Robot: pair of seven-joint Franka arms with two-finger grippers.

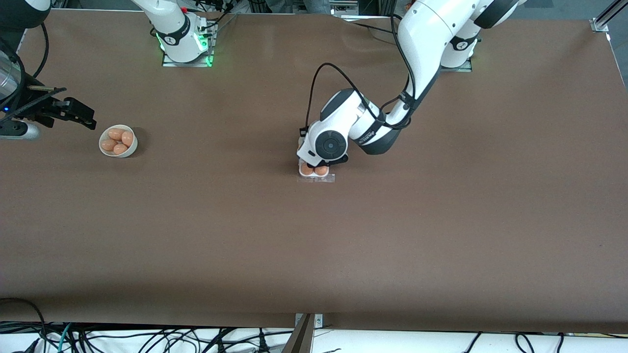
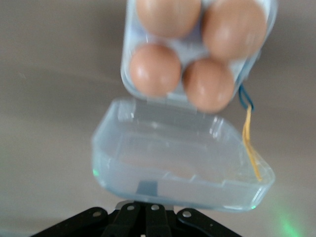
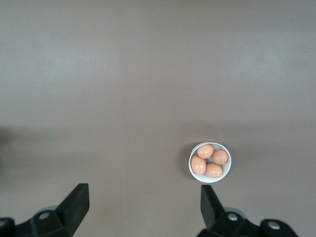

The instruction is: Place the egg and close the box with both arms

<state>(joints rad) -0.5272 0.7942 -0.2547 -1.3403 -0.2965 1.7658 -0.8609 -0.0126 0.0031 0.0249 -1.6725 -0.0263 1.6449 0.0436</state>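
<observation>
On the brown counter (image 1: 314, 245), the left arm's gripper (image 1: 319, 164) hangs over the box (image 2: 197, 98) at frame centre; I cannot tell its grasp. All four cells hold eggs, and the lid (image 2: 182, 163) lies open toward that gripper. The right gripper (image 1: 73, 113), spread and empty, waits upper left beside the bowl (image 1: 118, 141).

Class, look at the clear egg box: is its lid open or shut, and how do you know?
Open. In the left wrist view the lid hangs off the box, leaving all four eggs uncovered.
</observation>
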